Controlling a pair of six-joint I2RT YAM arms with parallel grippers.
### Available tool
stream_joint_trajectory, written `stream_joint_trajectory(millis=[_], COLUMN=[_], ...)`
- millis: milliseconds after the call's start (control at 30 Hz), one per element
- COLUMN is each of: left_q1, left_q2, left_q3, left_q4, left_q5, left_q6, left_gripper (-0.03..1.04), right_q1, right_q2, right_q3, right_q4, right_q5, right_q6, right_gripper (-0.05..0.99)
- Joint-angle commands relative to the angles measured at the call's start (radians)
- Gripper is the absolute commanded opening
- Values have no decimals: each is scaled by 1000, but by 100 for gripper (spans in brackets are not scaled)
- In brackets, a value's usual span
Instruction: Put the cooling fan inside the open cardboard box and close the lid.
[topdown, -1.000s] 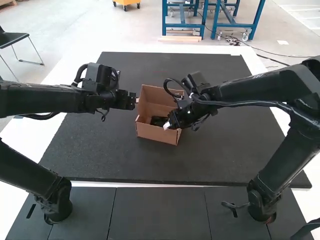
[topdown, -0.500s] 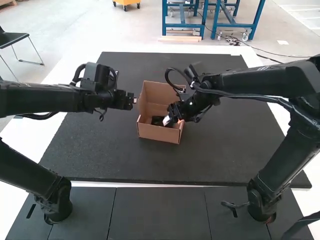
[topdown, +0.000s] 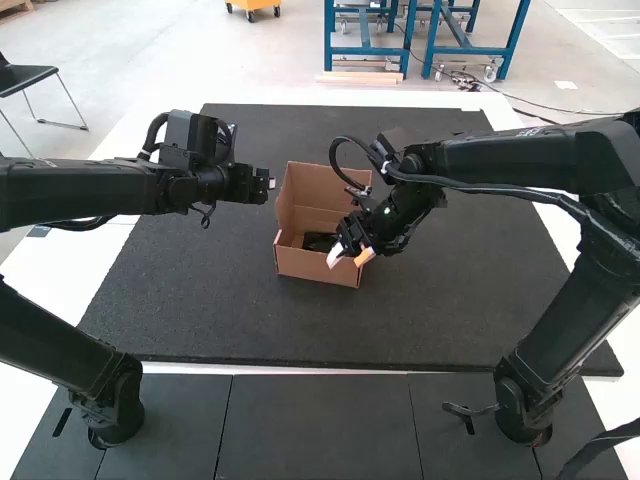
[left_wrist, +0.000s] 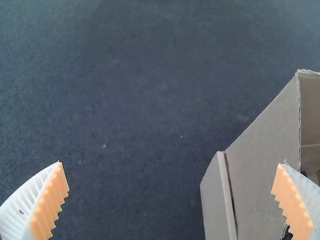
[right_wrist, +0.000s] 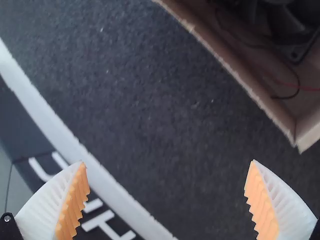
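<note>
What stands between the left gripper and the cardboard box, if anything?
Nothing visible does. The left gripper, open, hangs close beside the cardboard box, with only bare black mat under the gap. The cooling fan already lies inside the box.

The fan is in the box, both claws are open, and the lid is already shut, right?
No: the lid stands open at the far side of the box, as the high view shows. The fan is inside, and the left gripper and right gripper are open.

Matt brown cardboard box (topdown: 308, 263) on a rough, grainy black mat (topdown: 180, 290)
</note>
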Motion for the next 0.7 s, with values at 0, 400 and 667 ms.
stream_joint_trajectory(millis=[0, 400, 667], left_q1=[0, -3, -3], left_q2=[-11, 55, 119], left_q3=[29, 118, 206], left_q4=[17, 63, 72], left_q5=[-13, -29, -29], left_q6=[11, 13, 13], left_gripper=[96, 96, 96], right_q1=[3, -42, -48], right_q2=[-42, -320, -565], right_q3=[24, -51, -183], right_q4=[-45, -22, 178], right_q5=[-50, 276, 387], right_q6=[-69, -144, -98], right_gripper=[71, 70, 70])
